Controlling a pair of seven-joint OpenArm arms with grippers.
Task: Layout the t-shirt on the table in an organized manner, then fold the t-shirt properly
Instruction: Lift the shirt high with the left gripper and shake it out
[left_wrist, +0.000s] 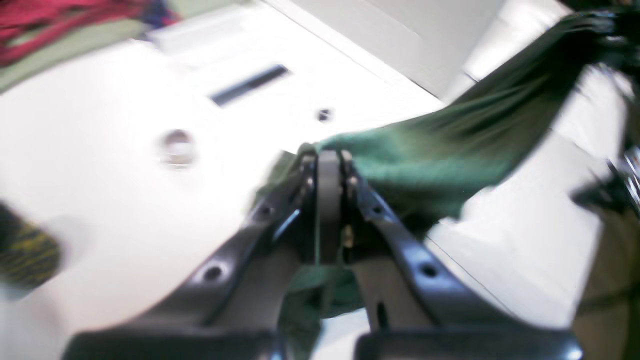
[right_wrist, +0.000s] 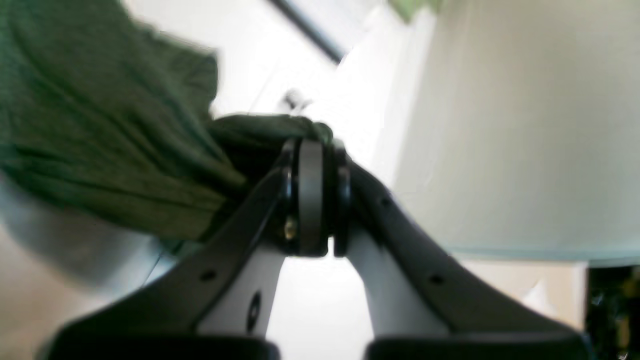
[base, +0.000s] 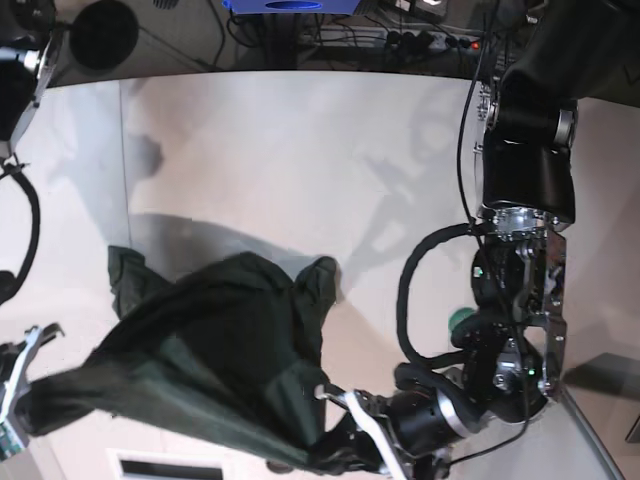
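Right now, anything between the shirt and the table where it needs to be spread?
Nothing visible. Both pincers, left and right, are shut on the shirt, holding it bunched and partly lifted. The white table beyond it looks bare; the surface beneath the shirt is hidden.

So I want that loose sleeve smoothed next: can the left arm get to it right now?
Probably not yet: the left gripper is shut on the t-shirt, holding an edge up off the table, so it would have to let go first.
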